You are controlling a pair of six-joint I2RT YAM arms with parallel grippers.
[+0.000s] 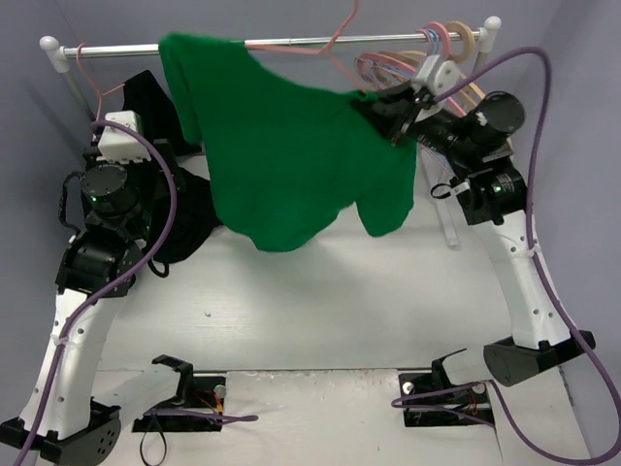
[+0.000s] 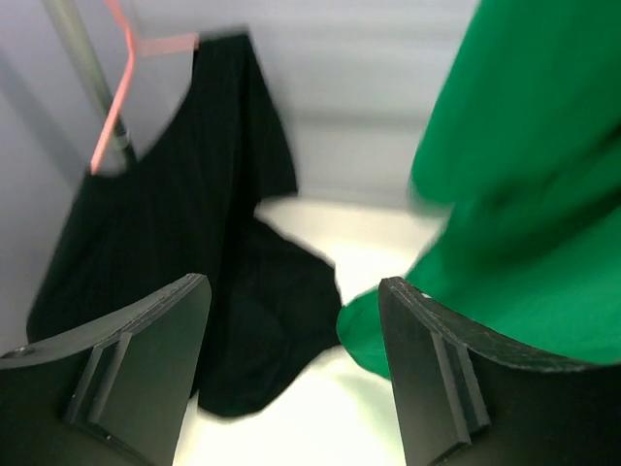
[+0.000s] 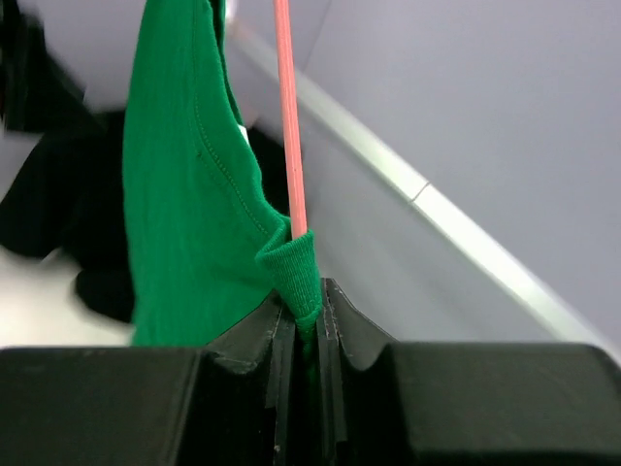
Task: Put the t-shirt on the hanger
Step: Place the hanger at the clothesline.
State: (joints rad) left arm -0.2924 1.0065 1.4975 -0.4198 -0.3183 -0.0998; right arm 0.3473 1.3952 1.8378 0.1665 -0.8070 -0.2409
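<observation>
The green t-shirt [image 1: 291,155] hangs in front of the rail from my right gripper, draped over the thin pink hanger [image 1: 291,47], whose hook is not yet over the rail. My right gripper [image 1: 393,112] is shut on a folded edge of the t-shirt [image 3: 296,267], and the hanger's pink wire [image 3: 287,116] runs straight up from just beside the jaws. My left gripper [image 2: 293,287] is open and empty, low beside the black garment, with the t-shirt's [image 2: 514,194] lower edge just to its right. The hanger's far end is hidden under the cloth.
A black garment [image 1: 170,209] hangs on another pink hanger [image 1: 89,73] at the rail's left end and shows in the left wrist view [image 2: 184,243]. Several tan, pink and blue hangers [image 1: 451,49] crowd the rail's [image 1: 116,46] right end. Purple cables loop by both arms.
</observation>
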